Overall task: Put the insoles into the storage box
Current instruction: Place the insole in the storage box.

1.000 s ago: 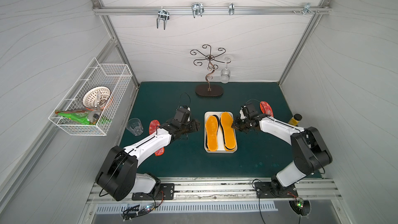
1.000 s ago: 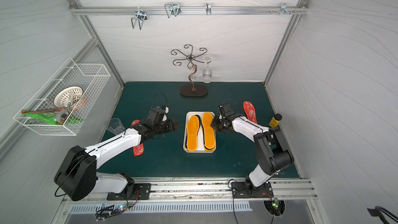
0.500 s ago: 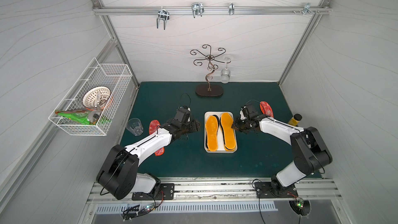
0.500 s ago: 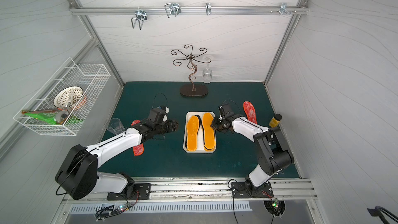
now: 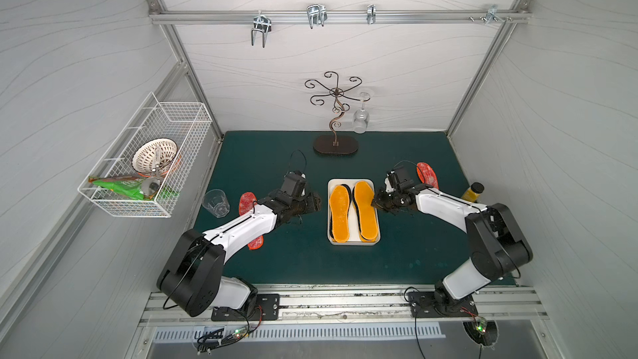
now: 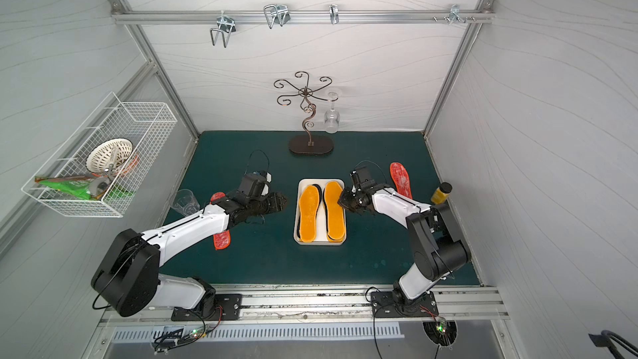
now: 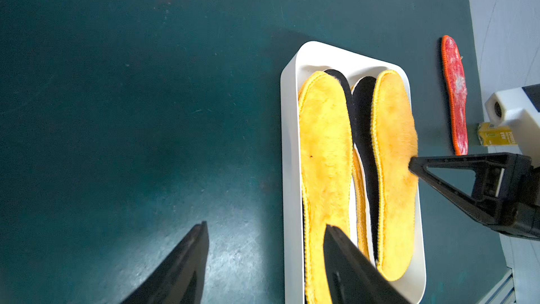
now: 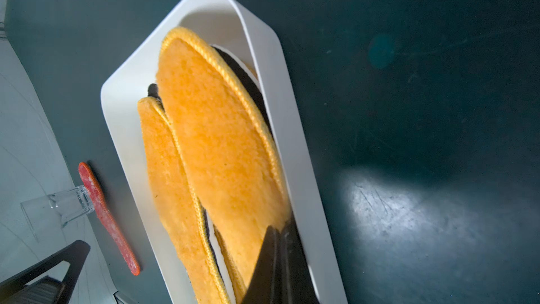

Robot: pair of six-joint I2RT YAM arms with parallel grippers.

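Near the worktop's left edge stands a clear tumbler (image 5: 215, 202). Just beside it lies a red speckled insole (image 5: 248, 201). My left arm crosses its middle, so only its two ends show. My left gripper (image 5: 312, 203) hangs partly open and empty, just beside the left rim of the storage box (image 5: 353, 242), which sits mid-worktop.

In the box, two orange insoles (image 5: 339, 214) lie side by side on top. The black insoles (image 7: 363, 130) beneath show only as slivers, and I cannot tell how many lie stacked. My right gripper (image 5: 376, 203) is closed, its tips touching the outer edge of the right orange insole (image 5: 365, 210). I cannot make out whether it pinches that edge.

A second red insole (image 5: 427, 174) lies toward the right edge, apart from the box. The yellow bottle (image 5: 471, 193) by that edge carries a label too blurred to read.
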